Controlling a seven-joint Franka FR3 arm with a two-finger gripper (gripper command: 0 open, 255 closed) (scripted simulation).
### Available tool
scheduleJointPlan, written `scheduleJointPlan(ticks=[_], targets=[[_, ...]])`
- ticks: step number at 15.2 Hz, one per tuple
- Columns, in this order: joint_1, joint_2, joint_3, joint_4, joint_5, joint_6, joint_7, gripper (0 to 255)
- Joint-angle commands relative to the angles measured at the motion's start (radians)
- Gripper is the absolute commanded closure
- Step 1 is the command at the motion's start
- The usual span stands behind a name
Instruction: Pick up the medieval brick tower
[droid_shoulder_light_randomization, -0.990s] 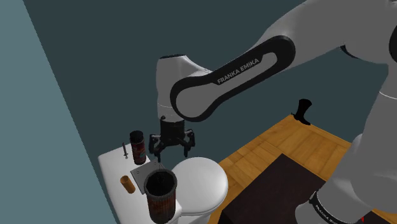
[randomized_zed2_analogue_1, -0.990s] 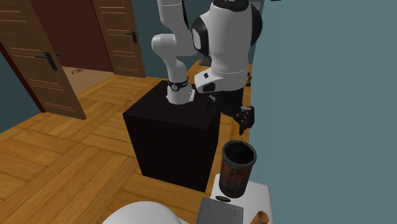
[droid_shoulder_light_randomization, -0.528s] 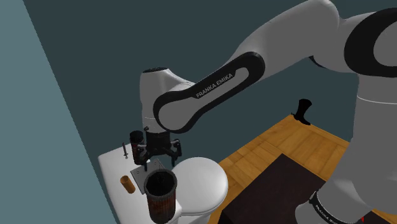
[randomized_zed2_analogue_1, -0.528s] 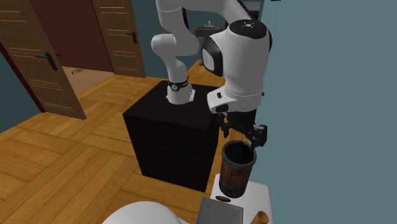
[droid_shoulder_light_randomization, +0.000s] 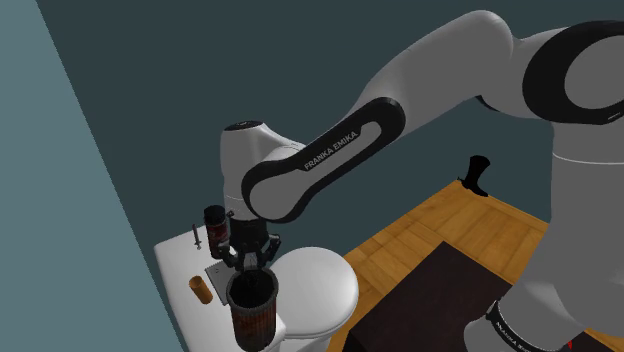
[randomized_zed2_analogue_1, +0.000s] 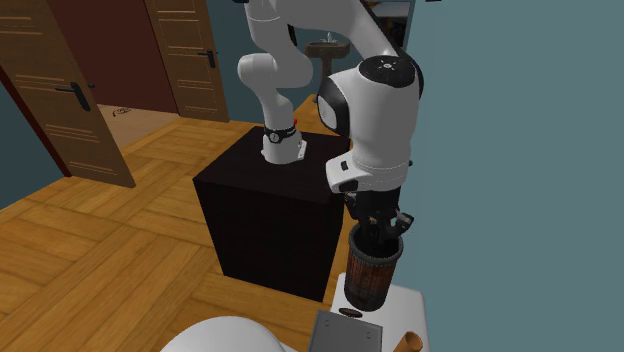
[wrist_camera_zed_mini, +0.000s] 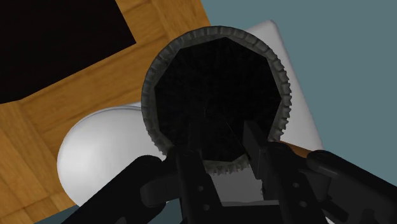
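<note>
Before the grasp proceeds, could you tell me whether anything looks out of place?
Nothing is tipped or spilled. The brick tower stands upright, oddly, on a toilet tank; the open gripper hangs at its hollow mouth.

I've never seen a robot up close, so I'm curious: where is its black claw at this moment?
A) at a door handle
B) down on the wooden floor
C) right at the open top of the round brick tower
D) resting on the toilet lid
C: the gripper hangs at the open mouth of the brick tower, fingers apart; the tower stands on the toilet tank.
</note>
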Motion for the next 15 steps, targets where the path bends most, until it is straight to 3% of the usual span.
scheduleJointPlan(ticks=[1, 8, 15], targets=[[0.0, 0.001, 0.0, 0.0, 0.0, 0.001, 0.0, 255], [0.0, 0.001, 0.0, -0.001, 0.0, 0.002, 0.0, 255], [-0.014, -0.058, 0.015, 0.021, 0.027, -0.074, -0.009, 255]])
